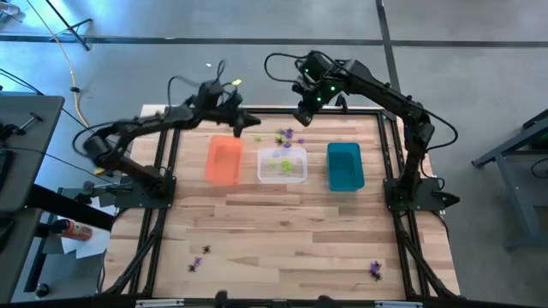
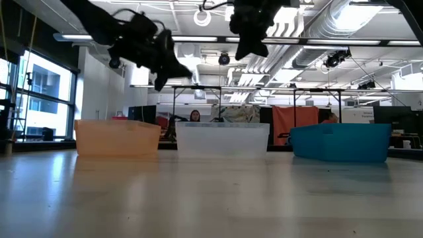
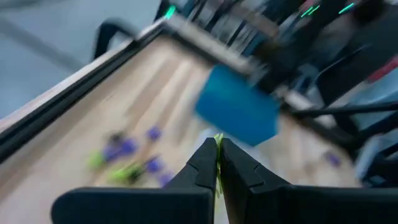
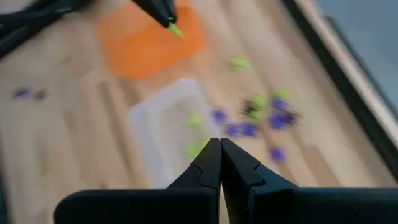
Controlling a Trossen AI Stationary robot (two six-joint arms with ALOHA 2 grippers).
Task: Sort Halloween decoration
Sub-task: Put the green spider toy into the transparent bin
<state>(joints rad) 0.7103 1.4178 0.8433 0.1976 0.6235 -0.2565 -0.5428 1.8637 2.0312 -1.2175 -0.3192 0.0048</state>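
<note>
Midway, the left gripper (image 1: 238, 128) is pinching a green trinket (image 4: 175, 29) above the orange bin (image 1: 224, 160); the right gripper (image 1: 302, 115) is hanging shut, empty. Green pieces (image 1: 285, 165) are lying in the clear bin (image 1: 282, 166); others (image 1: 287, 136) are waiting behind it, with strays (image 1: 199, 261) near the front edge.

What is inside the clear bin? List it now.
The clear bin holds a few lime green trinkets, lying on its floor in the high view. Any others in it cannot be made out; in the low view its frosted wall hides the contents.
</note>
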